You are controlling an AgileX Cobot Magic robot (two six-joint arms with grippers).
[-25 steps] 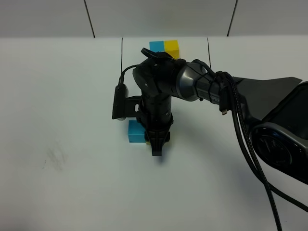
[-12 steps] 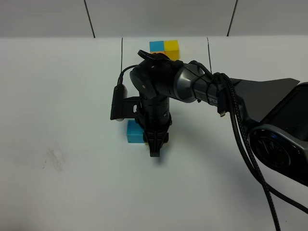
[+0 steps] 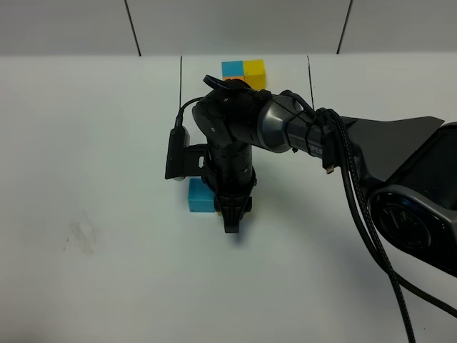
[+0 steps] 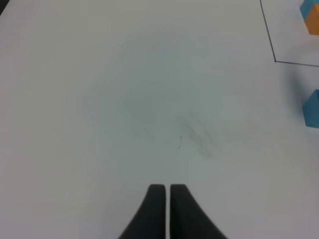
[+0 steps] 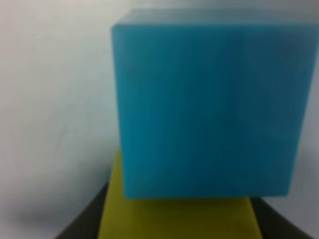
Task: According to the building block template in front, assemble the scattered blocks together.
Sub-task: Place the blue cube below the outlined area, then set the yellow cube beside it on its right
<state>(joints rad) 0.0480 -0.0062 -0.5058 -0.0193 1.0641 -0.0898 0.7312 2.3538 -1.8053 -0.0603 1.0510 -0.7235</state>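
Observation:
The building block template [image 3: 243, 70] lies at the far middle of the table between thin black lines; its blue and yellow cubes show, and the arm covers the part nearest me. Its corner [image 4: 311, 15] also shows in the left wrist view. Of the scattered blocks, the blue cube [image 3: 199, 196] sits mid-table. My right gripper [image 3: 232, 223] points straight down just right of it. In the right wrist view the right gripper [image 5: 177, 224] is shut on the yellow cube [image 5: 174, 216], which presses flush against the blue cube [image 5: 207, 99]. My left gripper [image 4: 165, 188] is shut and holds nothing above bare table; the blue cube [image 4: 312, 107] is far off.
A black frame line [image 4: 269, 35] runs toward a corner in the left wrist view. The right arm's black cable [image 3: 357, 207] hangs over the right of the table. A faint smudge [image 3: 80, 236] marks the white surface at the left.
The right gripper stayed in place with the yellow cube, and the blue cube stayed in place with it. Nothing has moved in the last half second.

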